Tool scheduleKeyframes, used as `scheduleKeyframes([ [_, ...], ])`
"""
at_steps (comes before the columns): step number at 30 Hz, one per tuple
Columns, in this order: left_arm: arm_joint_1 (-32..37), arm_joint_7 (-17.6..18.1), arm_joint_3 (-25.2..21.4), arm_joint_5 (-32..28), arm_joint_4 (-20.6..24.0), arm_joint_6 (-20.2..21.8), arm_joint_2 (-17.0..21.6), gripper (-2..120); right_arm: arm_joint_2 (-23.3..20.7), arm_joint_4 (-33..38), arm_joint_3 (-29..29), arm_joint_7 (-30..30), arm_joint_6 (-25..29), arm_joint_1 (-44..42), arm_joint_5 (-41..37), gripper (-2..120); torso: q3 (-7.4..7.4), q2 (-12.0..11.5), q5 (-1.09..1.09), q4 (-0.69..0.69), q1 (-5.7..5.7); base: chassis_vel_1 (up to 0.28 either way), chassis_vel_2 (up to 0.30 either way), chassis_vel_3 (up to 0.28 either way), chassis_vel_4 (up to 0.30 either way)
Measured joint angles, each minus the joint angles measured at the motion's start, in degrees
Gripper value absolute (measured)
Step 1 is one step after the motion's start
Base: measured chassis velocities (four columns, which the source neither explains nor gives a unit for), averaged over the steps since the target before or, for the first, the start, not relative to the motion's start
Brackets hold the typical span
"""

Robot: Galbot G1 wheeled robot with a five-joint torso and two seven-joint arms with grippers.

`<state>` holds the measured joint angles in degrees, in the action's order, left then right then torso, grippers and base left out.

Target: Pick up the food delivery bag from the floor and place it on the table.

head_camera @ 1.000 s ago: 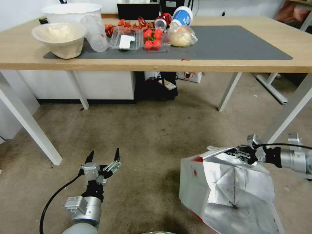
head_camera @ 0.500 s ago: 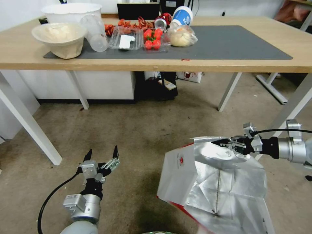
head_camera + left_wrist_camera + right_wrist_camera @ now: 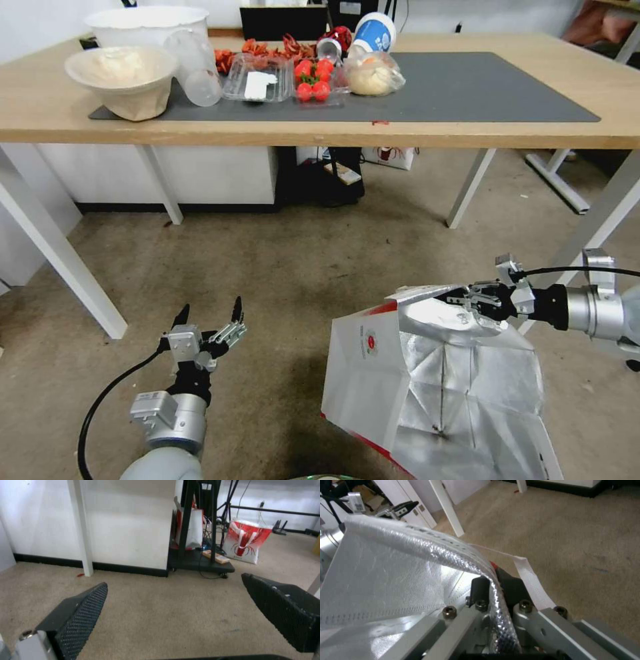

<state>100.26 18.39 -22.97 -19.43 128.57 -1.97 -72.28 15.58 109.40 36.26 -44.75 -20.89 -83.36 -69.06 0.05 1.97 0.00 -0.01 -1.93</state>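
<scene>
Right gripper (image 3: 460, 297): clamped on the foil rim of the food delivery bag (image 3: 433, 380), arm level, reaching in from the right.
Bag: tilted, mouth toward the camera, low over the floor (image 3: 300, 267), higher than earlier.
Open room: bare carpet between bag and table (image 3: 333, 130).
Left gripper (image 3: 208, 313): spread wide, empty, pointing forward, left of the bag.

Food delivery bag (image 3: 373, 373) low over floor (image 3: 300, 267) right of left gripper (image 3: 208, 319), table (image 3: 200, 130) beyond
</scene>
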Motion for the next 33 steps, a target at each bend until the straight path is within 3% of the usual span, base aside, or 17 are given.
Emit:
scheduleKeyframes([
  [12, 0.4, 0.9, 0.1, -1.9, 1.3, 0.8, 0.2, 100, 0.6, 0.3, 0.4, -1.1, 0.5, -1.0, 1.2, 0, 0.62, 0.6, 0.0, 0.0, 0.0, 0.0, 0.0, 0.0, 0.0],
  [33, 0.8, 1.1, -0.2, -1.8, 1.7, 1.2, 0.4, 100, 2.2, 1.5, 0.7, -1.4, 1.1, -2.2, 2.8, 0, 5.14, 5.6, 0.0, 0.0, -0.51, 0.0, 0.0, 0.0, 0.0],
])
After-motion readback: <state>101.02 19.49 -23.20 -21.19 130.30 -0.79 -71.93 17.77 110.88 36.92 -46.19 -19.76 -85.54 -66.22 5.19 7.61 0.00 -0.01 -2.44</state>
